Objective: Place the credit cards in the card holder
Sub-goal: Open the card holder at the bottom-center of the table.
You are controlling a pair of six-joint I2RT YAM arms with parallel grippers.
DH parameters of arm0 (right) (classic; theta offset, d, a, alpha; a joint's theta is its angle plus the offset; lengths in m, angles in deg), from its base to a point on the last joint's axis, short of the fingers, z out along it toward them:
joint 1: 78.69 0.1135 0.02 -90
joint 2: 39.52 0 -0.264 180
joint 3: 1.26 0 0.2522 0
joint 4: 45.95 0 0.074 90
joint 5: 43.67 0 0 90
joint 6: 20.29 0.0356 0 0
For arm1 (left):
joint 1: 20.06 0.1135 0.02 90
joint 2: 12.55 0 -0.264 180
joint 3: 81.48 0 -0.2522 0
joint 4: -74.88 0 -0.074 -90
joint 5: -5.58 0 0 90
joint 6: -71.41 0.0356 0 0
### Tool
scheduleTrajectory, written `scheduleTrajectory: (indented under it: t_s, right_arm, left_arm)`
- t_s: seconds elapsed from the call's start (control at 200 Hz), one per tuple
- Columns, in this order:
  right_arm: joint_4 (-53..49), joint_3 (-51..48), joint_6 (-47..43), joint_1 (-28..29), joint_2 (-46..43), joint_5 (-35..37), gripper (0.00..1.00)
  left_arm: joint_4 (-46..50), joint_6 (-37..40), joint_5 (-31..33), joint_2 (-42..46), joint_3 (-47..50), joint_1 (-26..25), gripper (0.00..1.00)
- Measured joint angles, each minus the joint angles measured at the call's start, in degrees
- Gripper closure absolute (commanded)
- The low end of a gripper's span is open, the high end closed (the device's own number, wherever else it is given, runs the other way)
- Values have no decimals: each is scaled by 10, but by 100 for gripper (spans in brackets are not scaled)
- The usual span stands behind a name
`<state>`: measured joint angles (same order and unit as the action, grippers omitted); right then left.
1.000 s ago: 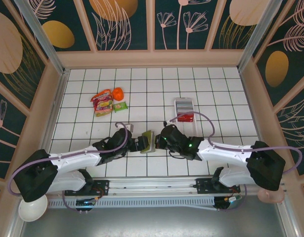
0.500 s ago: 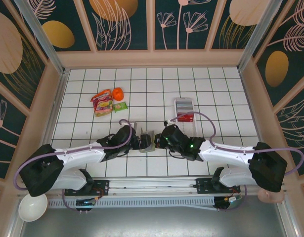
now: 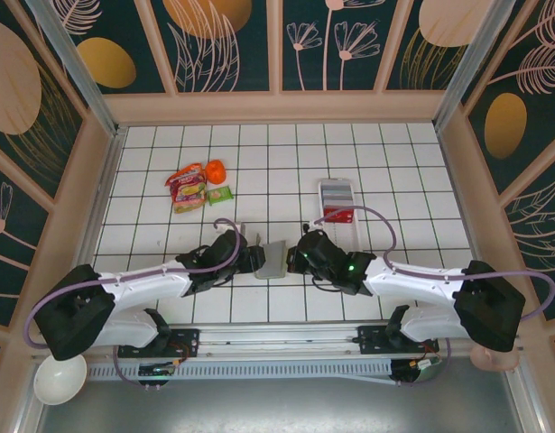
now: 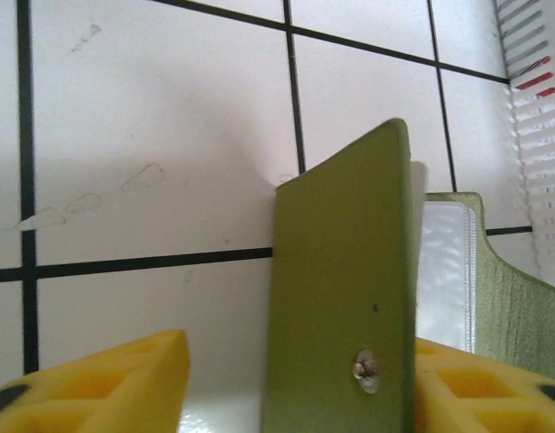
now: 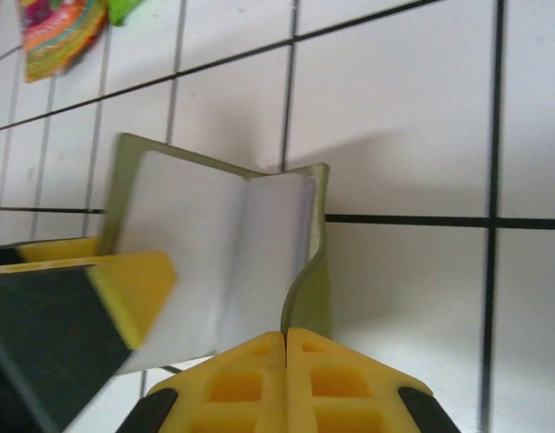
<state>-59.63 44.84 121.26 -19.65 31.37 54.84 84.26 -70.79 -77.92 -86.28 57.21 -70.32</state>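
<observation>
The olive-green card holder lies open between both grippers, pale grey inside up. My right gripper is shut on the edge of its right flap. My left gripper straddles the other flap, which stands upright. That flap rests against the right finger, while the left finger is a gap away, so the jaws are open. The red credit cards sit in a white slotted tray behind the right gripper. Their red edges peek from the tray's slots.
Crinkly snack packets and an orange item lie at the back left. A white bowl rests off the table's near left corner. Framed walls enclose the tiled table on three sides.
The left gripper stayed at the card holder and its jaws narrowed around one flap. The holder went from nearly folded upright to spread open, grey inside showing. The right gripper stayed shut.
</observation>
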Motion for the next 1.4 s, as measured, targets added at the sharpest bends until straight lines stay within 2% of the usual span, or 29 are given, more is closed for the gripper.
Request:
scheduleTrajectory:
  t_s: [0.15,0.225,0.285,0.33,0.385,0.43,0.581,0.746,0.926,1.091,1.246,1.346,1.396]
  right_arm:
    - [-10,-9,-2,-18,13,1,100]
    - [-14,-9,-6,-23,27,4,100]
    - [-24,-8,-10,-26,37,7,88]
    - [-37,-3,-14,-26,44,9,75]
    - [-59,10,-26,-26,50,16,65]
    - [-79,28,-30,-22,52,26,62]
    - [-144,116,-49,10,52,69,61]
    - [-151,190,-63,33,62,81,64]
    - [-111,194,-63,22,116,52,63]
    - [-99,194,-60,5,183,29,58]
    - [-86,194,-58,1,213,9,57]
    - [-75,194,-56,1,228,-2,57]
    - [-71,194,-56,1,234,-8,57]
  left_arm:
    - [2,1,2,9,15,0,68]
    - [1,-2,5,16,26,0,78]
    - [0,-4,4,23,35,0,84]
    - [-1,-8,4,27,41,0,88]
    - [-7,-7,0,33,48,0,89]
    - [-14,-8,-1,37,54,0,89]
    - [-32,-8,-9,44,64,0,90]
    - [-46,-8,-16,49,70,0,92]
    - [-58,-10,-20,54,76,0,92]
    - [-61,-13,-23,62,83,0,92]
    - [-63,-17,-24,63,88,0,92]
    - [-70,-20,-24,63,92,0,89]
    - [-74,-23,-24,63,96,0,80]
